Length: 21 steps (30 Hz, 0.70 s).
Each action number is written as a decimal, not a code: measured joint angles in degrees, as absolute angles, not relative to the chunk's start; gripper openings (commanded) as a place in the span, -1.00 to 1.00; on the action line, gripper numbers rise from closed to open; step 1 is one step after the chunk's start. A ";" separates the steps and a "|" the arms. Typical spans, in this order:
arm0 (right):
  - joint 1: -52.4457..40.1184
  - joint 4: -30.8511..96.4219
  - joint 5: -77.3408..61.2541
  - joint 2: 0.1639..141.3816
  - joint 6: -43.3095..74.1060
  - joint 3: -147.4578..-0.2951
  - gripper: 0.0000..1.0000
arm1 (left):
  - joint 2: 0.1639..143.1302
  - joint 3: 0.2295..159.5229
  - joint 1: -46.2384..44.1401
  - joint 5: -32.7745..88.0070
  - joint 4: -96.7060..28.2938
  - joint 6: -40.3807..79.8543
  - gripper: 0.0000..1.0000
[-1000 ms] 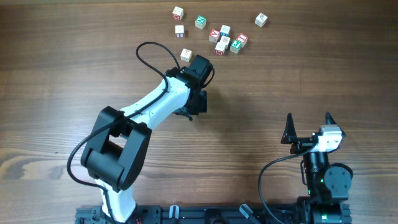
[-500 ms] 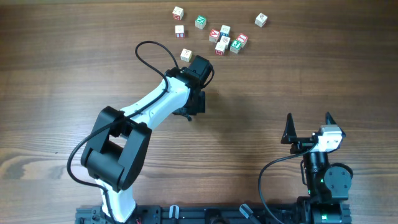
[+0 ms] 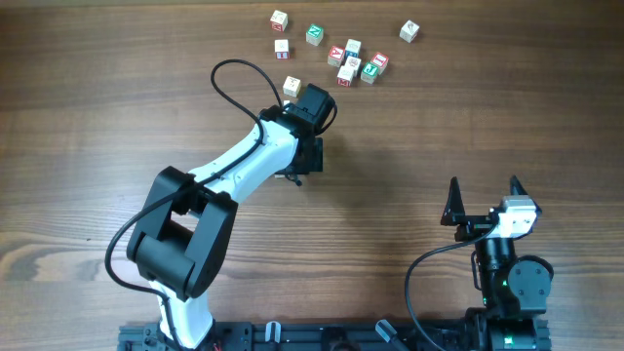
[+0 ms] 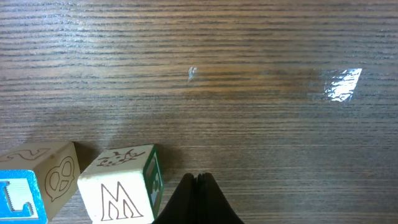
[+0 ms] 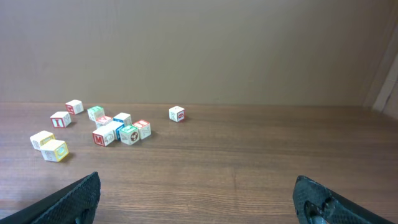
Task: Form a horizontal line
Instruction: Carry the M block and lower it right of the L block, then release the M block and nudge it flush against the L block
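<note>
The left pincer (image 4: 198, 190) is pressed shut on nothing, its tips just right of a green-sided "M" cube (image 4: 118, 196). Left of that, a pale cube (image 4: 46, 174) shows a blue-edged "L" face (image 4: 18, 199). This is the horizontal line (image 4: 68, 183), unfinished, near the desk's (image 3: 97, 117) middle. The right pincer (image 3: 485, 193) gapes wide and empty near the front edge.

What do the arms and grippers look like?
Left arm: white links, black joints, a looping black cable. Right arm: black, with a white block at the wrist, green light, thin black cable. Left gripper and right gripper are black.
</note>
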<state>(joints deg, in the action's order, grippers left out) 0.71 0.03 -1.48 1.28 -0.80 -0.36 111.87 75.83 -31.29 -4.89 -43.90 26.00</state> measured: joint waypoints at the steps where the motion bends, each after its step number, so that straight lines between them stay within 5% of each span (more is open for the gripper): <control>1: 0.71 0.03 -1.48 1.28 -0.80 -0.36 1.00 | 111.87 75.83 -31.29 -4.89 -44.16 26.00 -0.92; 21: 0.71 0.03 -1.48 1.28 -0.80 -0.36 0.99 | 111.87 75.83 -29.52 -11.33 -46.70 23.22 -0.92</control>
